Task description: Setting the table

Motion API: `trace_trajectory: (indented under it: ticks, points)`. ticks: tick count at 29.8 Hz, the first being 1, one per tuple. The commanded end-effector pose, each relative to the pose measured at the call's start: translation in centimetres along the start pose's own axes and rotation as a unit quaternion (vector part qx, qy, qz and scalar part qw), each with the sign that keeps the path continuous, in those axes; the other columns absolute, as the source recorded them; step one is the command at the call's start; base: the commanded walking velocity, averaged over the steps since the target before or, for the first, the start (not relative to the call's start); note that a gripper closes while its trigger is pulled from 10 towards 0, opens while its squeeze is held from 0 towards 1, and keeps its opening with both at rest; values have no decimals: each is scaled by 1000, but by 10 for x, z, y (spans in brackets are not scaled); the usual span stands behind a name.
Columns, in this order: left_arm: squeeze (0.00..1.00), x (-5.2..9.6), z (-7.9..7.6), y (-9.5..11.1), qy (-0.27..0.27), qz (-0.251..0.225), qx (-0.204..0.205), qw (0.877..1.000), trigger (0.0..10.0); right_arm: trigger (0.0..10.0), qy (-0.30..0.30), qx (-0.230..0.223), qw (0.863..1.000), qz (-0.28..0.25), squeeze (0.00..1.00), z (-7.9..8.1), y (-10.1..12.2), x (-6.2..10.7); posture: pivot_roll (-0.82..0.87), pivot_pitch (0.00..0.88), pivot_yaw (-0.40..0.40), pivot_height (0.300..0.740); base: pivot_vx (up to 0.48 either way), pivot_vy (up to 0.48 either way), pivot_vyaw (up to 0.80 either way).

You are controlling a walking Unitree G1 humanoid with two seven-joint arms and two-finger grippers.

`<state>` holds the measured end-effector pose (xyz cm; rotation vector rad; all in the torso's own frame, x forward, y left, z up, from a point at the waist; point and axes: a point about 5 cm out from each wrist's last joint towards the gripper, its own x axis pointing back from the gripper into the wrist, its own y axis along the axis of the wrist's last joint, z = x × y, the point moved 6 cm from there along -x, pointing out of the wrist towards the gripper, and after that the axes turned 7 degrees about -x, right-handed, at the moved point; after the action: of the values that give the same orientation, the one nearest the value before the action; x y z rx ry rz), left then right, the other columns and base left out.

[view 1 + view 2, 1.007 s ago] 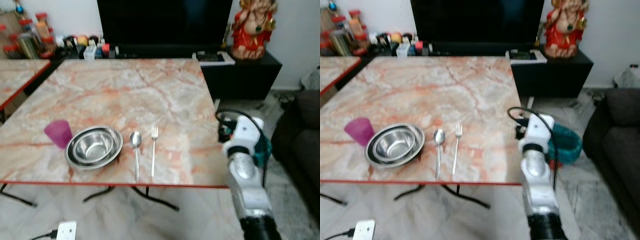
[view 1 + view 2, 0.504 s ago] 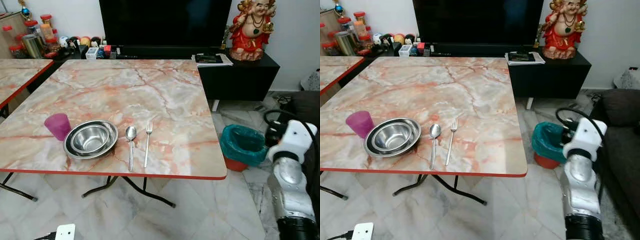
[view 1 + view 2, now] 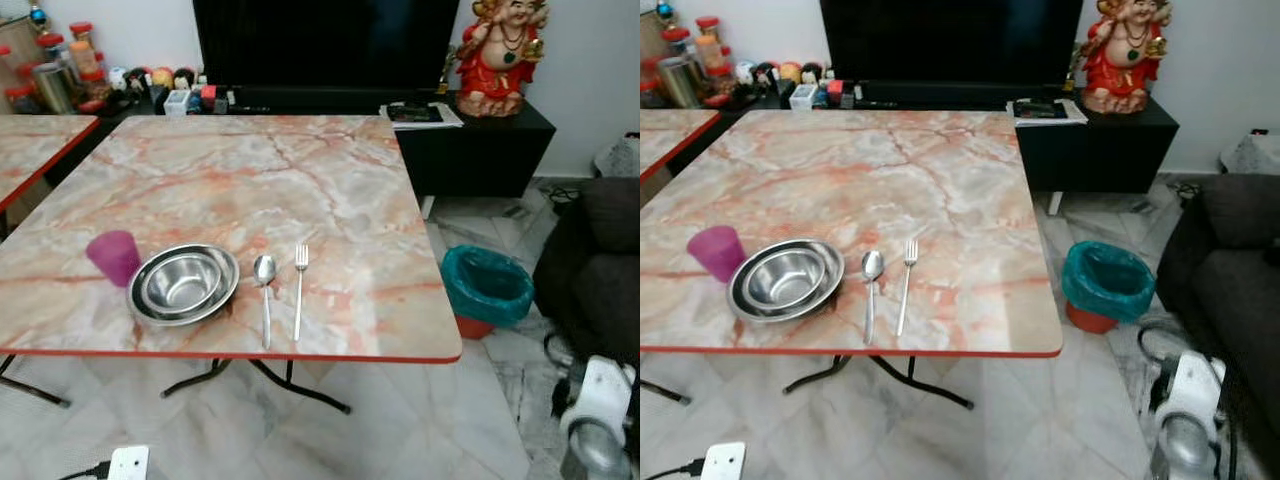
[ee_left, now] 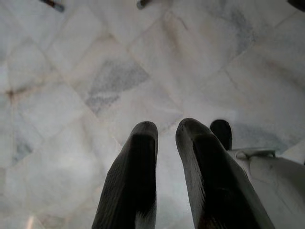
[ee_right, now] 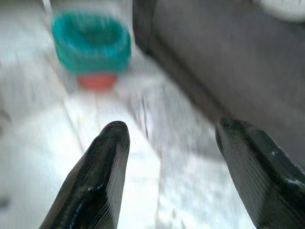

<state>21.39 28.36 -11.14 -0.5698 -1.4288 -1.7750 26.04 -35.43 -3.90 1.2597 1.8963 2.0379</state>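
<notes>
Change: the right arm is seen dropped from table height to low beside the table since a second ago.
Meaning: the place setting is judged complete.
Right end effector: fingers spread wide, empty, above the floor; green bin ahead.
Left end effector: fingers nearly together, empty, hung over floor tiles.
Setting: bowl, cup, spoon, fork well apart from both end effectors, up on the table.

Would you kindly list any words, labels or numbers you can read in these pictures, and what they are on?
No text can be read.
Jars and small containers beside the TV: any labels too small.
Papers on the black cabinet: print too small.
</notes>
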Motion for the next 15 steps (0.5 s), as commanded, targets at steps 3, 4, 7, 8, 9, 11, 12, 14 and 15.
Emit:
trace_trajectory:
  ticks: [3,4,7,8,9,11,12,14,15]
  points:
    - [0,1,-5,-7,-5,11,-3,1000,10000,10000,-18,6,997,75,0,-15,-53,13,-13,77,-10,740,0,-392,0]
    - [0,1,-5,-7,-5,11,-3,1000,10000,10000,-18,2,996,90,0,-16,-65,17,-15,76,-10,740,0,-352,0]
    - [0,1,-6,-7,-6,12,-2,1000,10000,10000,-20,8,990,139,0,-19,-98,31,-15,78,-10,740,0,-340,0]
    - [0,1,-6,-7,-6,11,-2,1000,10000,10000,-16,9,988,152,0,-19,-107,36,-15,77,-10,740,0,-304,0]
    - [0,1,-6,-7,-7,11,-2,1000,10000,10000,-14,9,988,154,0,-18,-109,36,-15,77,-10,740,0,-304,0]
    - [0,1,-7,-6,-7,11,-1,1000,10000,10000,-16,8,985,171,0,-18,-120,42,-16,76,-12,740,0,-317,0]
    - [0,1,-7,-6,-7,10,-1,1000,10000,10000,-17,7,985,174,0,-18,-122,43,-16,76,-12,740,0,-334,0]
    - [0,1,-8,-6,-8,11,-2,1000,10000,10000,-18,7,984,179,0,-18,-126,45,-16,76,-12,740,0,-262,0]
    - [0,1,-8,-6,-8,11,-2,1000,10000,10000,-18,7,984,179,0,-18,-126,45,-16,76,-12,740,0,-262,0]
